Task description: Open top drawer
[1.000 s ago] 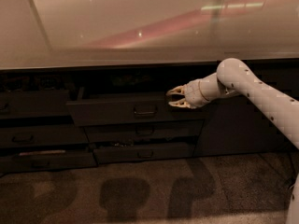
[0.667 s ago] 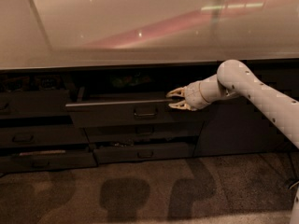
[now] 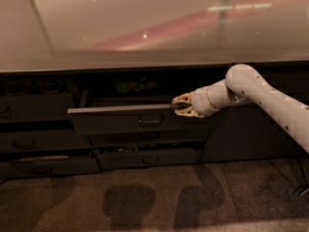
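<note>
The top drawer (image 3: 120,123) is a wide dark grey drawer under the counter. It stands pulled partly out, and its top edge shows as a light line. Its small loop handle (image 3: 150,121) is at the centre of the front. My gripper (image 3: 181,105) is at the right end of the drawer's top edge, to the upper right of the handle. Its two pale fingertips (image 3: 183,98) are apart, one above and one below the edge line. The white arm (image 3: 270,100) reaches in from the right. The inside of the drawer is dark and mostly hidden.
A wide pale countertop (image 3: 145,28) overhangs the cabinets. Shallower drawers (image 3: 145,158) lie below the top drawer, and another stack (image 3: 34,139) is at the left, its lowest one slightly open. A plain dark cabinet door (image 3: 241,134) is at the right. Carpeted floor (image 3: 154,197) lies in front.
The top drawer has slid further out from the cabinet. My gripper has stayed at its right end and moved with it, slightly toward the camera.
</note>
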Action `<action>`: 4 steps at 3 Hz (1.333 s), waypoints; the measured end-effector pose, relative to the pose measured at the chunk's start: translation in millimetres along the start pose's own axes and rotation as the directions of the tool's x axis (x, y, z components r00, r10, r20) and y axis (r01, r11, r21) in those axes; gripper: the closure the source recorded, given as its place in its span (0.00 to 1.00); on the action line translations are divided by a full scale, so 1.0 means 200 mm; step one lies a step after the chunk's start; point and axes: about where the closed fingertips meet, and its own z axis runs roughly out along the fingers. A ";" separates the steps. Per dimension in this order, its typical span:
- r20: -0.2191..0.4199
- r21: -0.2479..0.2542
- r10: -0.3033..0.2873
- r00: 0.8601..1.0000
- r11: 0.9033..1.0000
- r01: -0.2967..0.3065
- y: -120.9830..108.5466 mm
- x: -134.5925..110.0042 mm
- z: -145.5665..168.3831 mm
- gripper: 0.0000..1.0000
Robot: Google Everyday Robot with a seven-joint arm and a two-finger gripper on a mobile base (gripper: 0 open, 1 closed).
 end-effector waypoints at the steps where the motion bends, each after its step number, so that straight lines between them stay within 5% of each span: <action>1: 0.000 0.000 0.000 1.000 1.000 0.000 -0.01 -0.01 -0.01 1.00; 4: 0.020 -0.005 -0.016 1.000 1.000 0.017 0.09 -0.07 -0.04 1.00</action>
